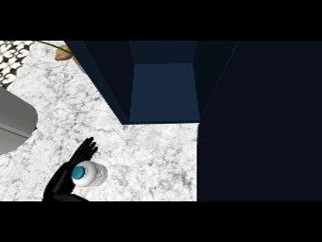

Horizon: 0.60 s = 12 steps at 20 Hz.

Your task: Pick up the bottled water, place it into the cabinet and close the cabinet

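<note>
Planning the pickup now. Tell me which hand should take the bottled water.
Left, probably. The left hand is right beside the bottled water, fingers straight, near the open cabinet; the right hand shows nowhere.

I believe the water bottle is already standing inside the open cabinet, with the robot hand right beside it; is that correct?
Not quite. The water bottle is not inside the open cabinet. It stands on the counter in front of the cabinet, with the left robot hand right beside it. The head view shows this.
</note>
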Available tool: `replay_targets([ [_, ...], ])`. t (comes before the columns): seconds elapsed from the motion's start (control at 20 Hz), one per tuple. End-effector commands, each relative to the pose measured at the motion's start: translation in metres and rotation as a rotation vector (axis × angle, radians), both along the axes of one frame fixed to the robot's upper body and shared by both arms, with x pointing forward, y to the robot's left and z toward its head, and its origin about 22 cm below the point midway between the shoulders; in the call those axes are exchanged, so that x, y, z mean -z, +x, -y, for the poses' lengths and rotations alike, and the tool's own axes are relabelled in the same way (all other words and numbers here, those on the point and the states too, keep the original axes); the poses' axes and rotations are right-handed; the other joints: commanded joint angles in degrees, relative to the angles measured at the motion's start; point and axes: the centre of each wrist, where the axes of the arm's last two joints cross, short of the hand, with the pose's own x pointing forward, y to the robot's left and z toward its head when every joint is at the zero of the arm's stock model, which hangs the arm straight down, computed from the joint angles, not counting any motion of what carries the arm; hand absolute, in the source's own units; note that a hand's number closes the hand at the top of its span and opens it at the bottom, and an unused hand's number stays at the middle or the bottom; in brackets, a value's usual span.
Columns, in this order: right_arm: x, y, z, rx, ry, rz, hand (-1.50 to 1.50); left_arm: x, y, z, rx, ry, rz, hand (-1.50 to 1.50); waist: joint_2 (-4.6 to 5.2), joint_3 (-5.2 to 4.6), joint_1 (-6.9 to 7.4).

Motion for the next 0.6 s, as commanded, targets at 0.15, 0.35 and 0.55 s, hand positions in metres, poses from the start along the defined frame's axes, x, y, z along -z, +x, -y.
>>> replay_targets([
  [0.15, -0.027, -0.005, -0.002, 0.000, 0.010, 0.031, -1.50, 0.026, -0.006, 0.022, 0.009, -0.130, 0.031, -1.50, 0.04, -0.03, 0.07],
  [0.35, -0.033, -0.007, -0.002, 0.003, 0.024, 0.026, -1.50, 0.026, 0.004, 0.037, -0.032, -0.168, 0.011, 1.50, 0.02, 0.01, 0.29],
  [0.55, -0.023, -0.006, -0.002, -0.002, 0.017, 0.036, -1.50, 0.028, 0.008, 0.028, -0.026, -0.221, -0.008, 1.50, 0.13, -0.05, -0.15],
])
